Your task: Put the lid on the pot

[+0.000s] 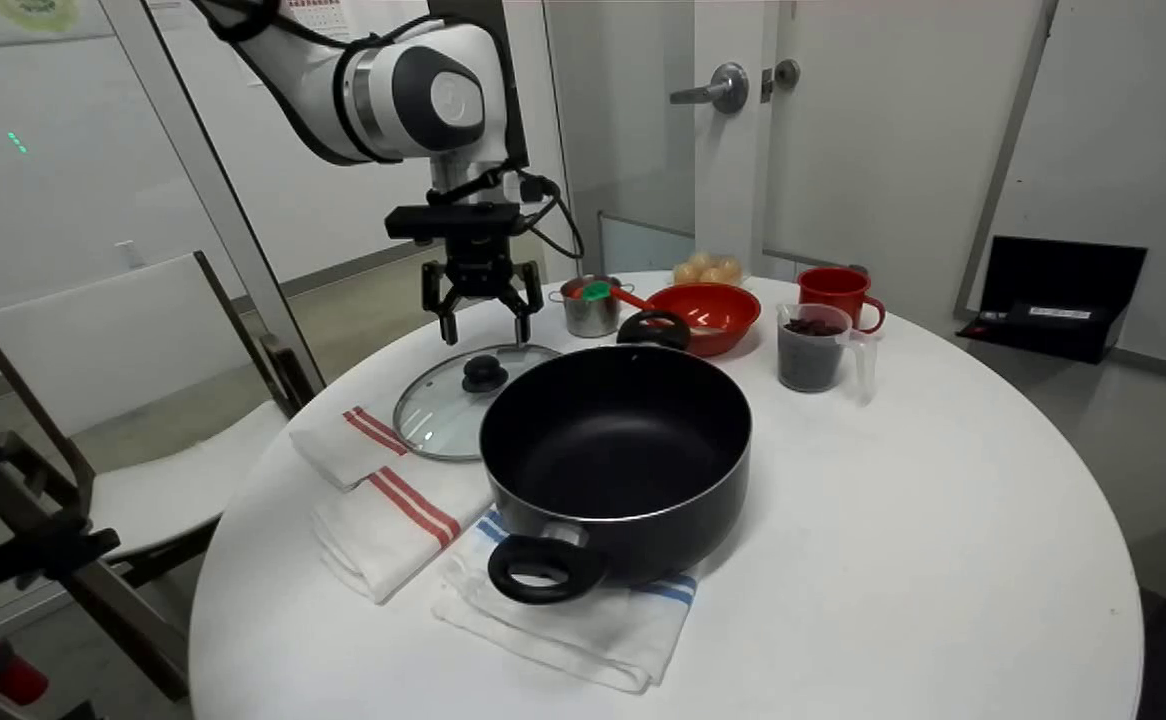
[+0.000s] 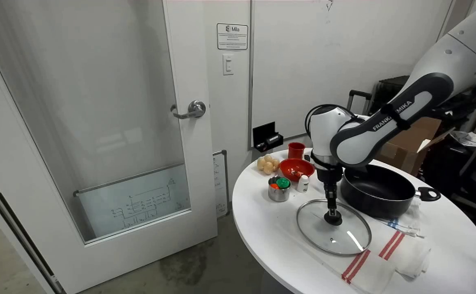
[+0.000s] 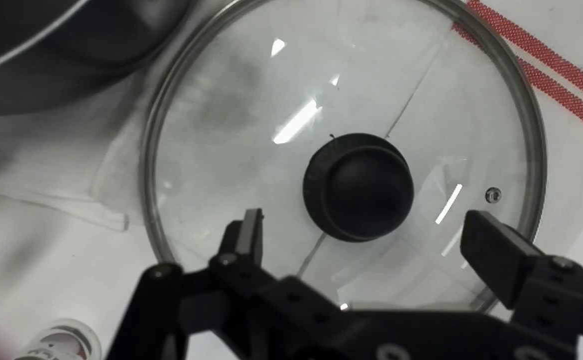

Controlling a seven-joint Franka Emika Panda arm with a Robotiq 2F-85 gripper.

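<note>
The lid (image 1: pixel 443 415) is a clear glass disc with a metal rim and a black knob (image 1: pixel 484 373). It lies knob up beside the pot, with its edge over a red-striped towel; it also shows in an exterior view (image 2: pixel 323 239) and in the wrist view (image 3: pixel 221 160). The black pot (image 1: pixel 673 530) stands uncovered on a blue-striped towel; it also shows in an exterior view (image 2: pixel 374 202) and partly in the wrist view (image 3: pixel 71 85). My gripper (image 1: pixel 486 332) is open and empty above the lid. In the wrist view its fingertips (image 3: pixel 364 220) are spread wider than the knob, without touching it.
Red-striped towels (image 1: pixel 383 520) and a blue-striped towel (image 1: pixel 583 640) lie on the round white table (image 1: pixel 893 560). A small metal pot (image 1: pixel 591 315), red bowl (image 1: pixel 718 335), measuring cup (image 1: pixel 811 360), red mug (image 1: pixel 836 288) and white bottle (image 2: pixel 303 183) stand towards one side.
</note>
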